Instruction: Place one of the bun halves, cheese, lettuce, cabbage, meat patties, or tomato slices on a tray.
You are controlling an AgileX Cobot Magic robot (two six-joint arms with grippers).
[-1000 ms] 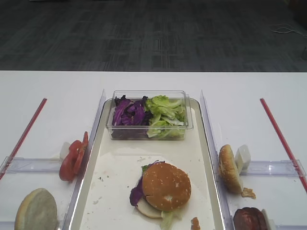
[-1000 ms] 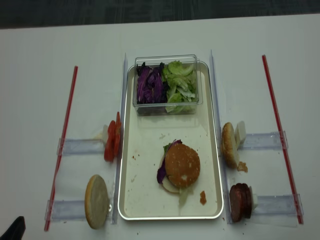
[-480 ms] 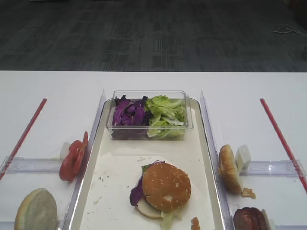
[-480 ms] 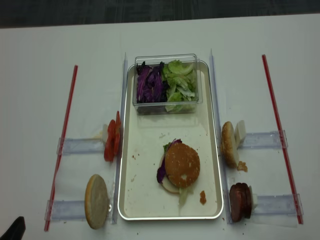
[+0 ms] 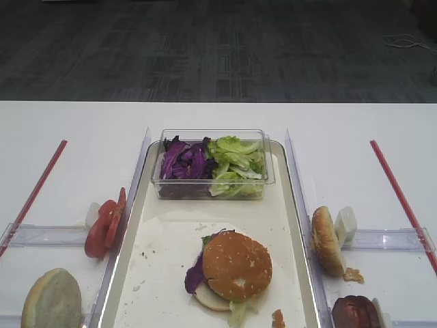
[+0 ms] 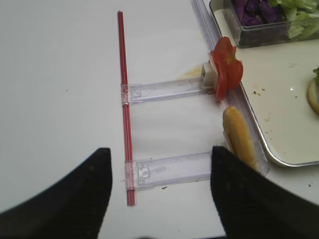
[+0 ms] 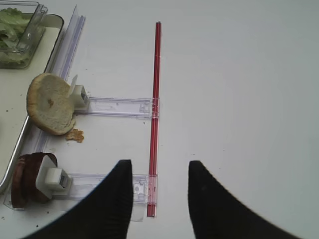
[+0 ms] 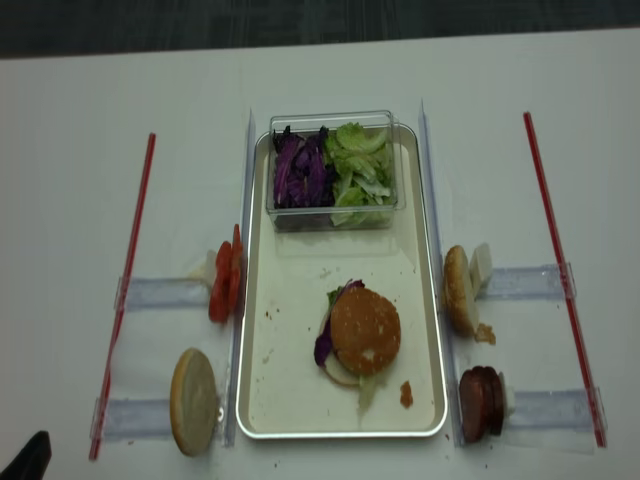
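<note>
A sesame-seeded bun half (image 5: 237,265) (image 8: 365,330) tops a stack with cabbage and lettuce on the cream tray (image 5: 171,260) (image 8: 290,370). More lettuce (image 5: 235,164) and cabbage (image 5: 183,162) fill a clear box at the tray's far end. Tomato slices (image 5: 104,227) (image 6: 227,67) stand left of the tray. Right of it are meat patties (image 8: 478,402) (image 7: 27,179) and another bun half (image 7: 50,103). I make out no cheese. My right gripper (image 7: 159,167) hangs open and empty over the table right of the patties. My left gripper (image 6: 159,149) is open and empty, left of a pale bun half (image 6: 239,139).
Red strips (image 8: 560,270) (image 8: 125,290) lie along both sides of the table, joined to clear plastic holders (image 7: 114,106) (image 6: 167,89) that prop the ingredients. Crumbs (image 8: 406,393) dot the tray. The white table ends at dark carpet (image 5: 218,48) at the back.
</note>
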